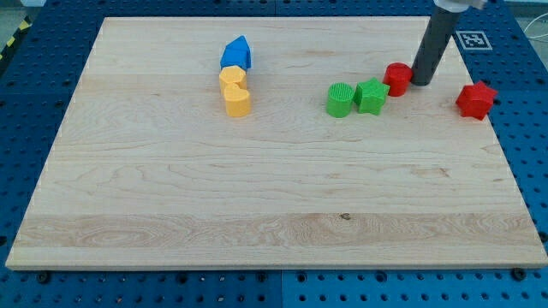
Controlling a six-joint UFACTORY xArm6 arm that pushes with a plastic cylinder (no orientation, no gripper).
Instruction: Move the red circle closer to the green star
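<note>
The red circle [396,79] sits at the upper right of the wooden board, touching or almost touching the upper right side of the green star [372,96]. My tip [421,82] is the lower end of the dark rod, right next to the red circle on its right side. A green circle [340,99] stands against the star's left side.
A red star [475,100] lies near the board's right edge. A blue block [236,54] sits at the upper middle, with a yellow block [232,79] and an orange-yellow block [237,100] just below it. The wooden board [274,214] lies on a blue perforated table.
</note>
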